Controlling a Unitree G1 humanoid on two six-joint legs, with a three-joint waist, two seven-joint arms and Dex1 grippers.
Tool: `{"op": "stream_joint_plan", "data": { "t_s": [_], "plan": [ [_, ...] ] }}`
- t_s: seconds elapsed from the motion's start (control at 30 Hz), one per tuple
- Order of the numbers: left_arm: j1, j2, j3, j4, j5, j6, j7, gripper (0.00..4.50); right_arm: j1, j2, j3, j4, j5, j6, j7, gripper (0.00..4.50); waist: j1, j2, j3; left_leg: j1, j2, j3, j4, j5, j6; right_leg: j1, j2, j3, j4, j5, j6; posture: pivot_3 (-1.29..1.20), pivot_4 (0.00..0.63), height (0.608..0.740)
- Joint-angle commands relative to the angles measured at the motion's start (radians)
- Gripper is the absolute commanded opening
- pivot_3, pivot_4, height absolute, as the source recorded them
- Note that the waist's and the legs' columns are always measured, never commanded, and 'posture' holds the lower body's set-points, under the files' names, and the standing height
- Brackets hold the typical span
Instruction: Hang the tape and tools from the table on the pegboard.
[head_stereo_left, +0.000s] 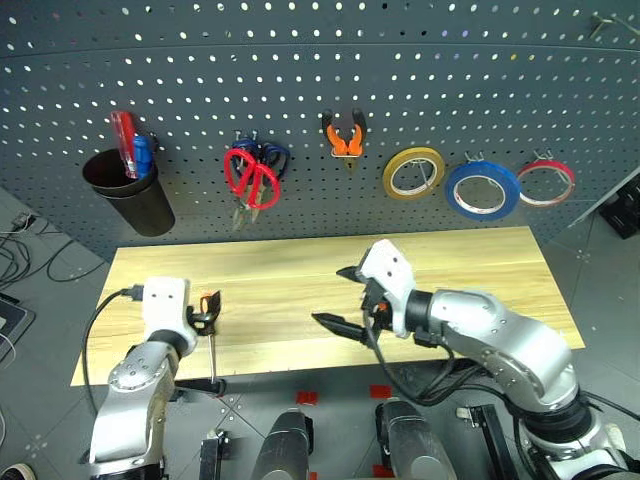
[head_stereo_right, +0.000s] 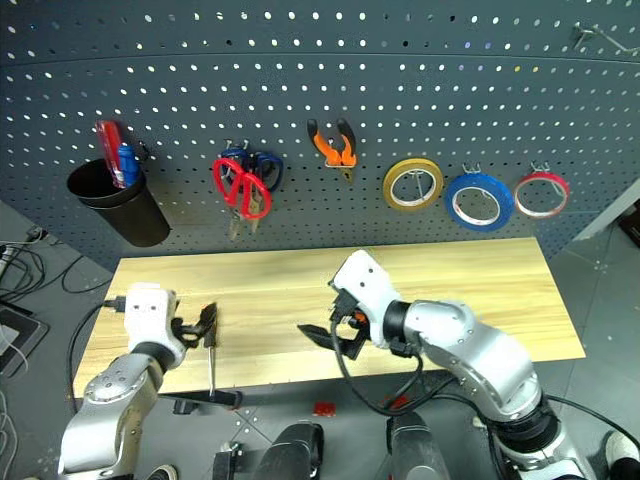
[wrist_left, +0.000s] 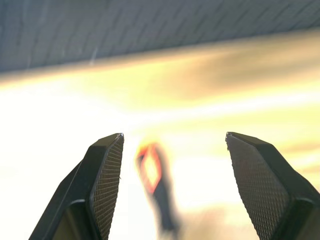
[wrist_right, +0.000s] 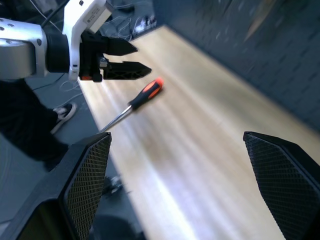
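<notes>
Now the screwdriver (wrist_right: 131, 103) lies on the table (head_stereo_left: 480, 265) just past the left gripper (wrist_right: 131, 59), whose fingers stand apart and empty, while the right gripper (head_stereo_left: 345, 298) gapes wide over mid-table, holding nothing.

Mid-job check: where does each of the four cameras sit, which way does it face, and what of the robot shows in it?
Left eye, right eye: on the head, looking forward and down at the table and pegboard; both arms show.
Left wrist: on the left arm, looking along the open left gripper at the screwdriver on the table.
Right wrist: on the right arm, looking across the table between the open right gripper fingers; the left gripper shows there too.
Shared: the screwdriver appears in all four views.
</notes>
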Motion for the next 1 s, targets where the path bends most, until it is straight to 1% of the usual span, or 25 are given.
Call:
{"op": "stream_joint_plan", "data": {
  "t_s": [0.03,0.13,0.27,0.37,0.43,0.57,0.6,0.63,0.83,0.87,1.0],
  "plan": [
    [-0.039,0.004,0.053,0.014,-0.055,0.139,0.016,3.43,-0.076,0.079,0.008,-0.007,0.029,0.118,-0.048,4.5,0.001,0.0,0.001,0.0,0.0,0.0,0.0,0.0,0.0,0.0,0.0,0.0,0.0,0.0,0.0,-0.01,0.297,0.74],
    [-0.092,0.004,0.072,0.076,-0.081,0.2,0.023,3.43,-0.141,0.119,0.026,0.018,0.038,0.169,-0.05,4.5,0.004,0.0,0.004,0.0,-0.001,-0.001,0.0,0.0,0.0,0.0,0.0,-0.001,0.0,0.0,0.0,0.0,0.312,0.74],
    [-0.165,0.007,0.084,0.202,-0.101,0.229,0.025,3.43,-0.196,0.144,0.053,0.044,0.03,0.174,-0.049,4.5,0.003,0.0,0.01,0.0,-0.001,-0.001,0.0,0.0,0.0,0.0,0.0,-0.001,-0.001,0.0,0.0,0.0,0.322,0.74],
    [-0.21,0.018,0.088,0.309,-0.093,0.209,0.03,3.43,-0.226,0.152,0.06,0.049,0.03,0.172,-0.047,4.5,0.0,0.0,0.013,0.0,-0.001,-0.001,-0.001,0.0,0.0,-0.001,0.0,-0.001,0.0,0.0,0.0,-0.01,0.329,0.74],
    [-0.247,0.017,0.118,0.385,-0.099,0.2,0.048,3.43,-0.243,0.154,0.065,0.049,0.035,0.175,-0.041,4.5,-0.001,0.0,0.015,-0.002,0.0,-0.001,-0.001,0.0,0.0,-0.003,0.0,-0.001,0.0,0.0,0.0,-0.02,0.331,0.74],
    [-0.292,0.033,0.102,0.507,-0.081,0.138,0.044,3.43,-0.27,0.156,0.073,0.051,0.035,0.18,-0.038,4.5,-0.002,0.0,0.016,-0.004,0.0,0.0,-0.001,0.0,0.0,-0.007,0.0,0.001,0.001,0.0,0.0,-0.04,0.33,0.74],
    [-0.302,0.033,0.098,0.519,-0.082,0.131,0.043,3.04,-0.272,0.158,0.075,0.052,0.035,0.181,-0.038,4.5,-0.002,0.0,0.017,-0.004,0.0,0.0,-0.001,0.0,0.0,-0.007,-0.001,0.001,0.001,0.0,0.0,-0.04,0.33,0.74],
    [-0.309,0.032,0.093,0.526,-0.085,0.126,0.04,2.86,-0.273,0.158,0.076,0.054,0.034,0.181,-0.038,4.5,-0.002,0.0,0.017,-0.004,0.0,0.0,-0.001,0.0,0.0,-0.008,-0.001,0.001,0.001,0.0,0.0,-0.04,0.325,0.74],
    [-0.292,0.051,0.036,0.488,-0.085,0.147,-0.011,0.94,-0.273,0.148,0.083,0.068,0.029,0.169,-0.03,4.5,-0.002,0.0,0.017,-0.004,-0.001,0.0,-0.001,0.0,-0.001,-0.007,-0.005,0.001,0.0,0.0,-0.001,-0.03,0.305,0.74],
    [-0.287,0.055,0.031,0.481,-0.086,0.149,-0.016,0.88,-0.274,0.145,0.084,0.072,0.027,0.164,-0.028,4.5,-0.003,0.0,0.017,-0.004,0.0,0.0,-0.001,0.0,-0.001,-0.008,-0.005,0.001,0.0,0.0,-0.001,-0.03,0.303,0.74],
    [-0.25,0.065,0.027,0.407,-0.08,0.117,-0.014,0.88,-0.282,0.126,0.081,0.093,0.011,0.131,-0.019,4.5,-0.006,0.0,0.017,-0.004,0.0,0.001,-0.002,0.0,-0.001,-0.008,-0.005,0.001,0.0,0.0,-0.001,-0.04,0.29,0.74]
  ]
}}
